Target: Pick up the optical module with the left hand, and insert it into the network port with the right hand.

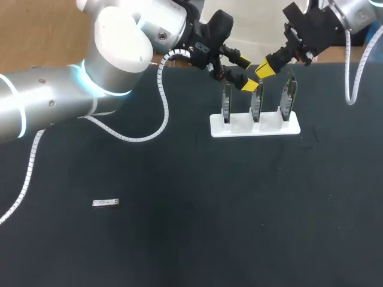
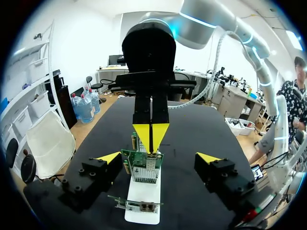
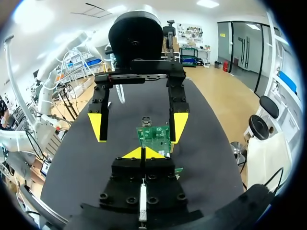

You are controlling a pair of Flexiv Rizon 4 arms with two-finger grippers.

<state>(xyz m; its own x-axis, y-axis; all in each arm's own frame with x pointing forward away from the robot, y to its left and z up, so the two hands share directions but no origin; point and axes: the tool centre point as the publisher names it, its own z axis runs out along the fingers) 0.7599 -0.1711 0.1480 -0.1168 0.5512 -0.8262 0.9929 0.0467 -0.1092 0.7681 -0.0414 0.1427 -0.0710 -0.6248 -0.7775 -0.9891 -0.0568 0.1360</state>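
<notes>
- From above and behind: a small silver rectangular optical module (image 1: 105, 203) lies flat on the black bench (image 1: 179, 245), well apart from the white plastic stand (image 1: 254, 127) and nearer the camera, off to the robot's left of it. No claw touches it.
- The stand carries three upright green circuit boards (image 1: 256, 104) in a row. The left claw (image 1: 245, 73) hangs over the stand's left half and the right claw (image 1: 265, 70) over its middle, the two close together.
- Left wrist camera: the left claw (image 2: 158, 158) is spread wide and empty, a finger on either side of the stand (image 2: 143, 199). The right claw (image 2: 150, 136) faces it, its yellow tips pressed together just above the middle board's top edge.
- Right wrist camera: the right claw (image 3: 143, 153) has its tips closed on each other beside a board; the left claw (image 3: 139, 127) gapes wide beyond the stand.
</notes>
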